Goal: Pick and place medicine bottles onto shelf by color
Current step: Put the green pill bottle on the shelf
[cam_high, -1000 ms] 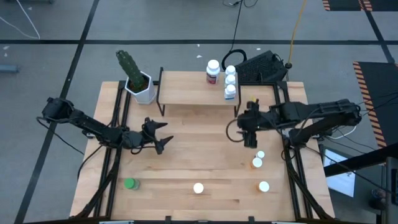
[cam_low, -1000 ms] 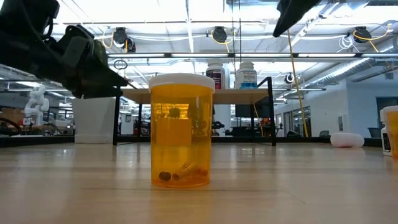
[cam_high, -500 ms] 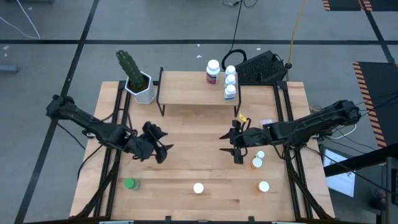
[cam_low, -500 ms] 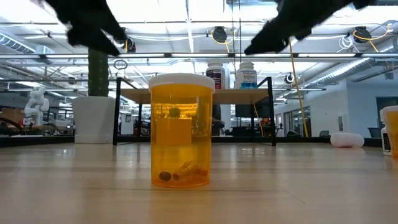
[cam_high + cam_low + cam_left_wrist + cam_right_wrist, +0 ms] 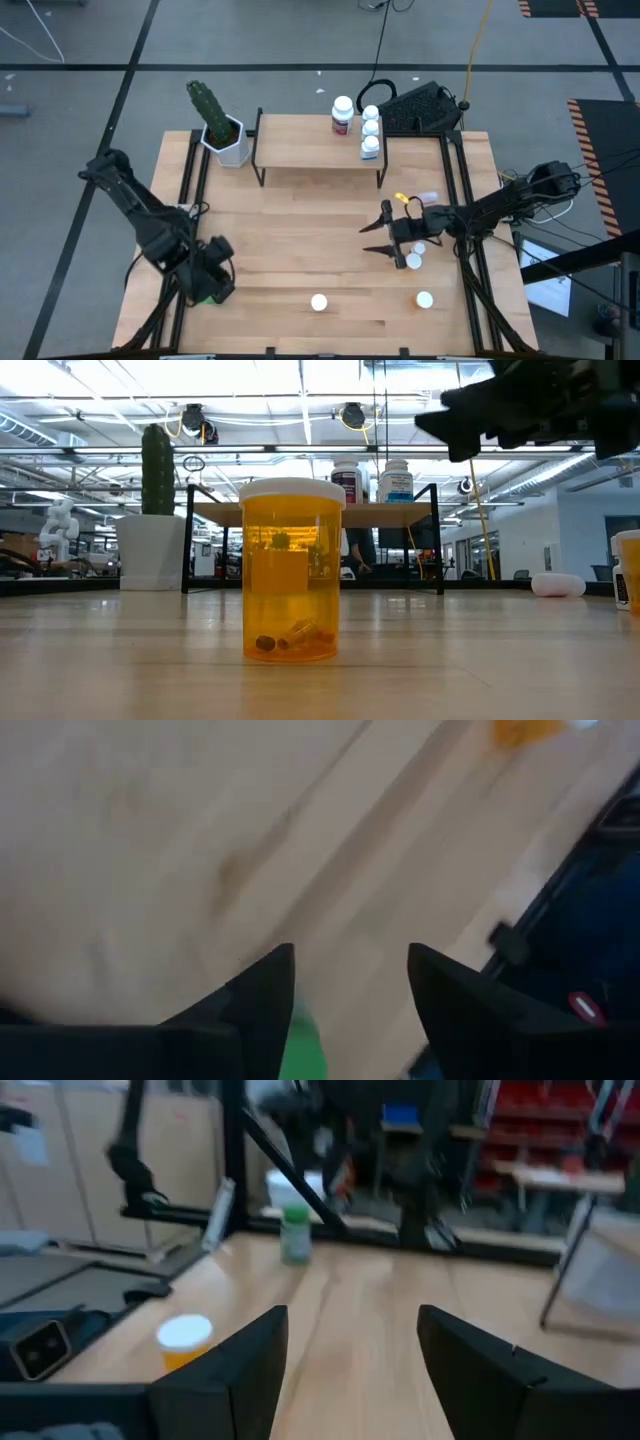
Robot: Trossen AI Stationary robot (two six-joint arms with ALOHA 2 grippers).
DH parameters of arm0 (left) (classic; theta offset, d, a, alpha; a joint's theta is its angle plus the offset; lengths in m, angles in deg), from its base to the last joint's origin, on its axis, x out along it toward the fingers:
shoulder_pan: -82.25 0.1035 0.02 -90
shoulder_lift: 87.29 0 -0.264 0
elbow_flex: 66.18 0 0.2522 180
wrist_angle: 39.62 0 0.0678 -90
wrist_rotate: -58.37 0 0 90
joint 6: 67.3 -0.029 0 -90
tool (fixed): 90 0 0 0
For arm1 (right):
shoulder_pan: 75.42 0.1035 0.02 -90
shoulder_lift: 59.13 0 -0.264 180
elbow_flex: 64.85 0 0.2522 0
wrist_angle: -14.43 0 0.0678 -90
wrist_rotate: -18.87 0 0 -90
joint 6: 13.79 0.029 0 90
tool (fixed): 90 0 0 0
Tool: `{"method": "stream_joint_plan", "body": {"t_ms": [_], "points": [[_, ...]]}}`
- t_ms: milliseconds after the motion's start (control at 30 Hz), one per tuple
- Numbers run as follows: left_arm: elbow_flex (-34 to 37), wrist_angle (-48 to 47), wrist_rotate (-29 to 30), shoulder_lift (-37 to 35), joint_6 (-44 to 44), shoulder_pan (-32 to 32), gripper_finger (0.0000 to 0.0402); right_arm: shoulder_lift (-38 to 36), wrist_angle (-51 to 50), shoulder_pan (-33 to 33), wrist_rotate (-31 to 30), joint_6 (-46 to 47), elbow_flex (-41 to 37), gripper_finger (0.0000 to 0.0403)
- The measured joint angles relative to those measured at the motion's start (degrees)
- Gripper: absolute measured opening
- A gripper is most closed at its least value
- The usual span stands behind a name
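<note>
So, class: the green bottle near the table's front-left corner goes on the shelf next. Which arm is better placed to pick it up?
The left. Its open claw sits right over the green bottle, green showing between its fingers. The right claw is across the table by the orange bottles.

Green bottle (image 5: 209, 295) mostly hidden under left gripper (image 5: 212, 283).

The middle of the surface (image 5: 300, 230) lies bare between my two grippers, so either can cross it freely. My left gripper (image 5: 212, 283) hangs open over the green bottle (image 5: 207, 297) near the front left corner. My right gripper (image 5: 383, 238) is spread just beside two white-capped bottles (image 5: 414, 255), and the shelf (image 5: 300, 148) and cactus pot (image 5: 232, 145) block the back.
</note>
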State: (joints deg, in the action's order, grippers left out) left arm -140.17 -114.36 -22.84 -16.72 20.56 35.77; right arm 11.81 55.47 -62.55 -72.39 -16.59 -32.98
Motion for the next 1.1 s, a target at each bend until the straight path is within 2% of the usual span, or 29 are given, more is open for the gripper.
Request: {"method": "stream_joint_plan", "body": {"t_ms": [200,333,500,700,933,1100], "points": [[0.1,1.2,-4.8,3.3,15.5,-7.5,0.0191,0.0,2.0,-0.8,0.1,-4.6,-0.7,0.0233],[0.1,1.1,-5.9,4.8,20.7,-11.0,0.0197,0.0,2.0,-2.3,0.1,-6.2,-0.7,0.0251],[0.1,0.6,-5.0,7.0,22.0,-12.9,0.0216,0.0,1.9,-5.0,0.4,-8.8,0.0,0.0275],[0.1,-2.5,-4.7,10.1,21.9,-12.9,0.0267,0.0,2.0,-8.4,8.7,-8.9,1.4,0.0294],[0.2,-2.2,-4.0,11.6,20.4,-12.9,0.0335,0.0,1.9,-10.7,9.1,-9.9,1.8,0.0295],[0.2,-2.3,-4.1,11.5,20.4,-12.4,0.0353,0.0,1.9,-11.6,9.1,-9.9,1.8,0.0295]]}}
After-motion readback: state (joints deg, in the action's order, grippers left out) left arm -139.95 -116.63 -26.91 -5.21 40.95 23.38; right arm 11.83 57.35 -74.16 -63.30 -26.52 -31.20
